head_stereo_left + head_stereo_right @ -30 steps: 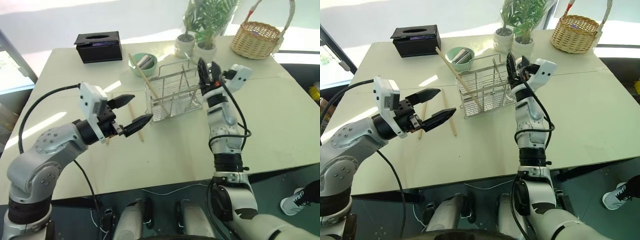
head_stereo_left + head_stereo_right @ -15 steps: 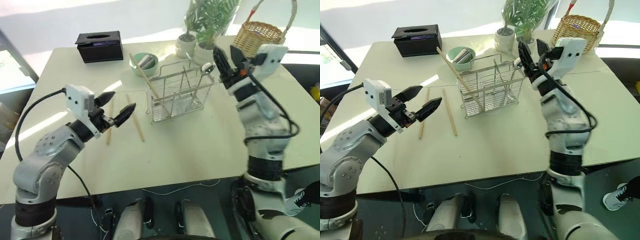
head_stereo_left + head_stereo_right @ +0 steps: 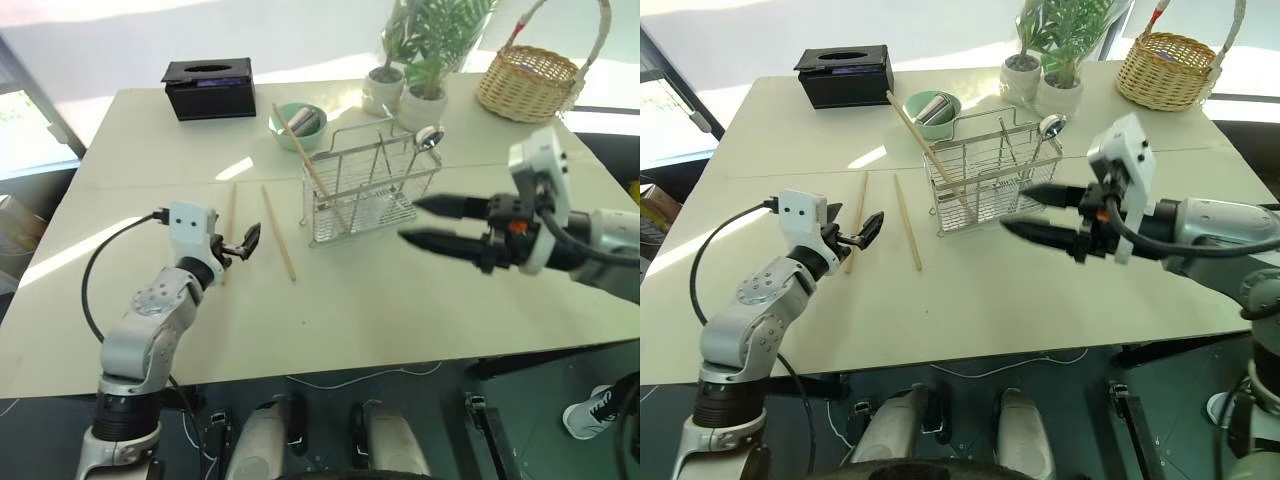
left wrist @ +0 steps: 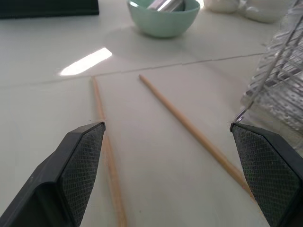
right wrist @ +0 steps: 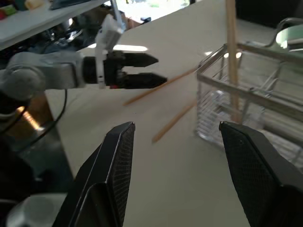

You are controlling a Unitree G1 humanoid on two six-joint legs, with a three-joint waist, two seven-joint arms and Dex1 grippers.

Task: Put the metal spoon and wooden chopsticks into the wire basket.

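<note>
Your cream desk (image 3: pixel 420 290) sits in bright window light. The wire basket (image 3: pixel 362 185) stands mid-desk toward the far edge, holding the metal spoon (image 3: pixel 424 139) and one leaning stick; two wooden chopsticks (image 3: pixel 278 232) lie flat beside it. Left gripper (image 3: pixel 244 243) and right gripper (image 3: pixel 420 222) both gape empty

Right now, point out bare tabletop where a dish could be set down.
Free: the pale table's near strip, in front of the silver wire basket, and the right side below the tan wicker basket. Crowded: the back middle, with the mint-green bowl and white plant pots, and left of the wire basket, with the loose wooden chopsticks.
</note>
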